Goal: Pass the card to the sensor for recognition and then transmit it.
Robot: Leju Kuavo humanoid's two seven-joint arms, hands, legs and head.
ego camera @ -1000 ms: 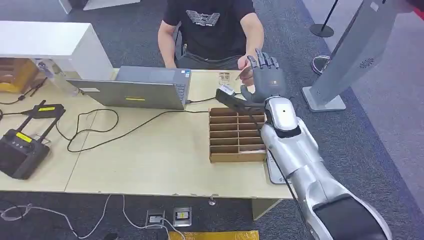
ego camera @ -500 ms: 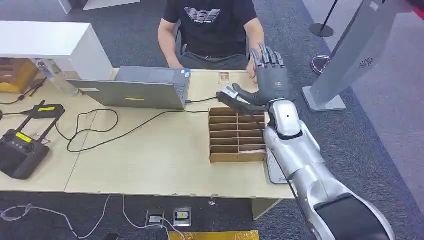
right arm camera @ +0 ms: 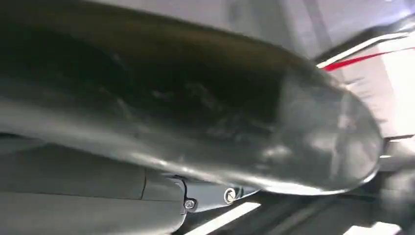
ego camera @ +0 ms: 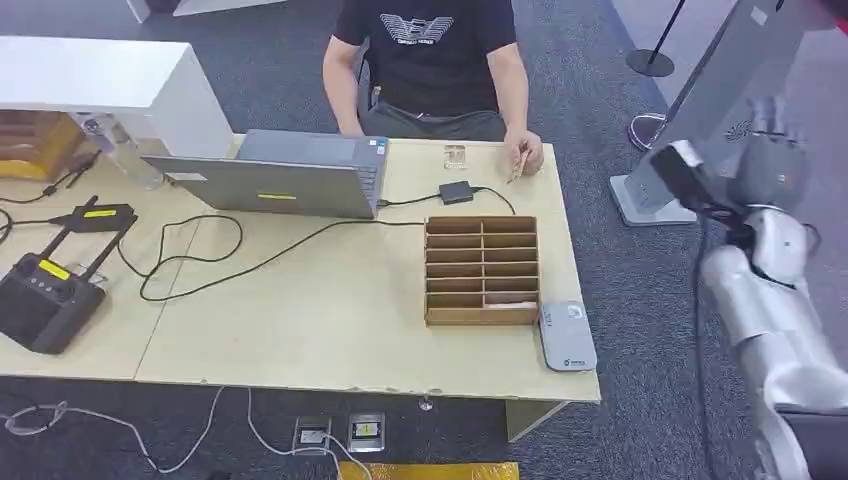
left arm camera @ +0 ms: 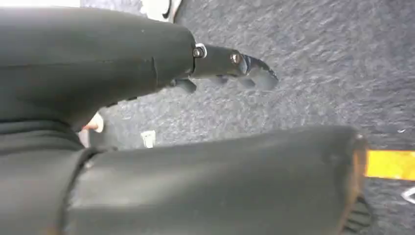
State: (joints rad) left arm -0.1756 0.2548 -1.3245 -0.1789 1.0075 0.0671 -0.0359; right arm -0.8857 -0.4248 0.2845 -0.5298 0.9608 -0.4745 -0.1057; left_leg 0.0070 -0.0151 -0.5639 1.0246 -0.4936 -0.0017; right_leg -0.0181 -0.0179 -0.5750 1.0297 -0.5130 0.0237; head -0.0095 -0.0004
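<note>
Having left the table (ego camera: 300,330), right hand (ego camera: 770,165) swings aside.

An office or test lab — grey carpet floor (ego camera: 620,80), a wooden counter (ego camera: 330,300) mid-frame carrying a laptop (ego camera: 270,175), trailing cables (ego camera: 200,260) and a remote controller (ego camera: 40,295) at left — with a person (ego camera: 430,60) seated behind it at top centre.

Card in a person's hand, sensor flat on the tabletop

The card (ego camera: 518,165) is a thin, pale sliver, tilted and pinched in a person's hand (ego camera: 530,153) over the tabletop's (ego camera: 330,320) far edge, well apart from the right robot hand (ego camera: 768,172), off to its left. The sensor (ego camera: 568,336) is a flat grey pad with rounded corners, lying at the tabletop's near right corner, left of that robot hand and nearer the robot.
</note>
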